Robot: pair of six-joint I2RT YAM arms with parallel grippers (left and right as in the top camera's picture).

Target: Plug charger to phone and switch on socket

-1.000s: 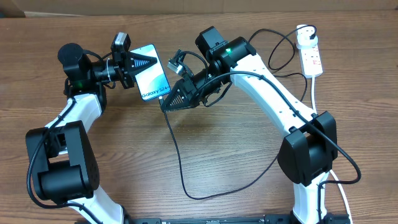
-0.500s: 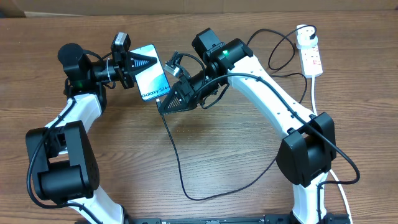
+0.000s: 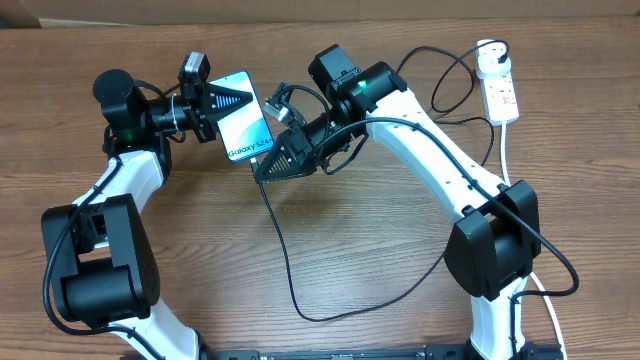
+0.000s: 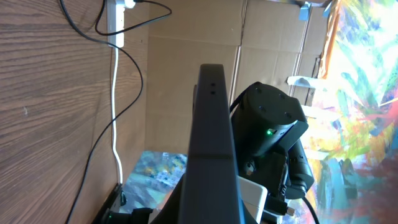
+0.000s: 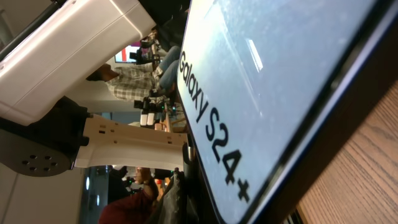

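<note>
The phone (image 3: 247,128), light blue screen with "Galaxy S24+" text, is held off the table by my left gripper (image 3: 228,103), which is shut on its upper end. In the left wrist view the phone's dark edge (image 4: 211,143) fills the middle. My right gripper (image 3: 268,166) is at the phone's lower end, shut on the charger's connector tip; the tip itself is hidden. The phone's screen (image 5: 261,81) fills much of the right wrist view. The black charger cable (image 3: 290,270) loops across the table toward the white socket (image 3: 500,85) at the far right.
The socket's white cord (image 3: 508,150) runs down the right side past the right arm's base. The charger cable's loop lies on the table's front middle. A cardboard wall (image 3: 300,10) borders the far edge.
The right gripper moved slightly left toward the phone's lower end between the earliest frame and half a second ago. Since then nothing has visibly moved.
</note>
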